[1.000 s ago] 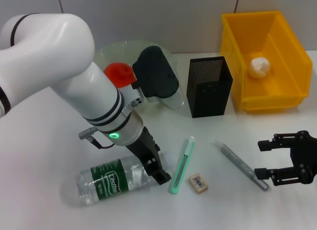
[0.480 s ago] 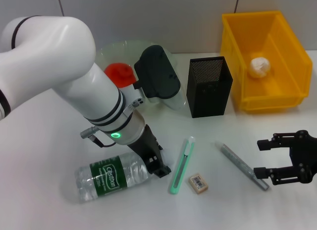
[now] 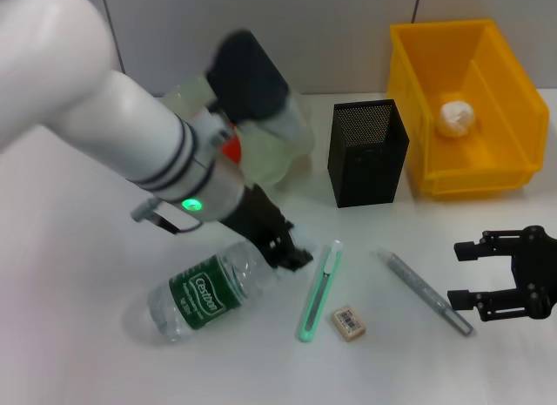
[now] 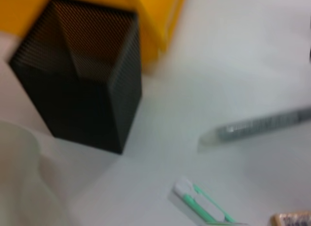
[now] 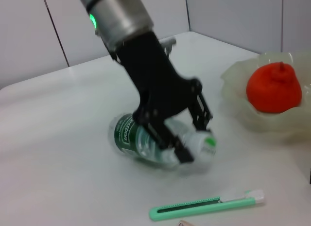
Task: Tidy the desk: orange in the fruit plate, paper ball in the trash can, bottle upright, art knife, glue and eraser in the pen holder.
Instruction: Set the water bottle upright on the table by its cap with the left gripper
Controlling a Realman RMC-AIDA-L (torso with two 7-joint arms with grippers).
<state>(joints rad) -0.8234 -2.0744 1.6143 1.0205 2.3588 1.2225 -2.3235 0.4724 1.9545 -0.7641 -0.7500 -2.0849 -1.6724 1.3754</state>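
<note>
Near the desk's (image 3: 78, 274) front, your left gripper (image 3: 283, 248) is closing on the tilted bottle (image 3: 209, 287) at its neck, beside the art knife (image 3: 318, 287); your right gripper (image 3: 474, 272) hangs spread.

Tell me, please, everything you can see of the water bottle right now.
The bottle is small, clear plastic, with a dark green label and a white-and-green cap. It is not upright: its base rests on the white desk while its neck end is tilted up. The left gripper is closing on the neck, just behind the cap. It sits in front of the fruit plate, beside the mint-green knife, without touching it.
</note>
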